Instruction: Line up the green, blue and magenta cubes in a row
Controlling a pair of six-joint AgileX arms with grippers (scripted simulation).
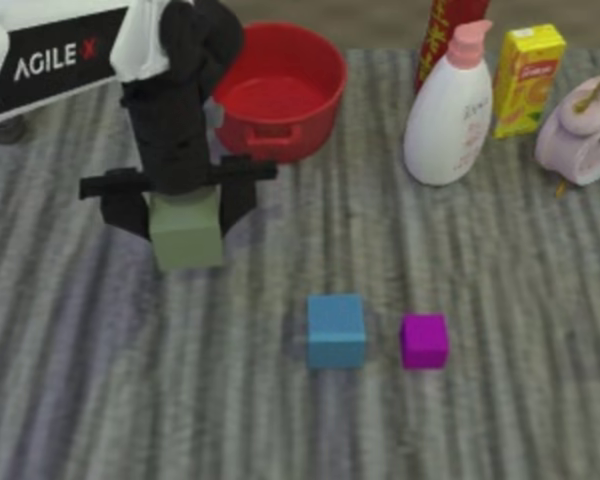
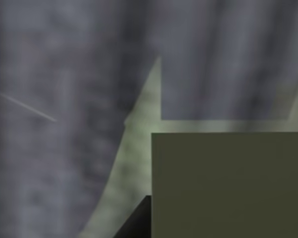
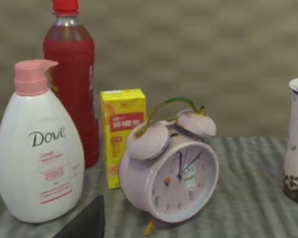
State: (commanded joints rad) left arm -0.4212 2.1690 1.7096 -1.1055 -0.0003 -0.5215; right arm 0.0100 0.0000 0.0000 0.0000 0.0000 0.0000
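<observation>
Our left gripper (image 1: pixel 185 200), at the top view's upper left, clasps the dull sage-green matte cube (image 1: pixel 188 229) between its black fingers. The sky-blue matte cube (image 1: pixel 336 330) sits at lower centre, the small bright magenta cube (image 1: pixel 424 340) just beside it on its right, apart

The white casing of the left arm (image 1: pixel 55 55) carries a black panel reading "AGILE X", the "AGILE" in white letters and the "X" in red, up and to the left of the left gripper (image 1: pixel 185 205). The white pump bottle (image 3: pixel 38 158) reads "Dove" in dark script, with small pink print below too fine to read. The yellow juice carton (image 3: pixel 123 130) and the red bottle (image 1: pixel 448 35) beside it carry lettering that cannot be made out, and the pink alarm clock (image 3: pixel 176 173) has numerals around its dial.
</observation>
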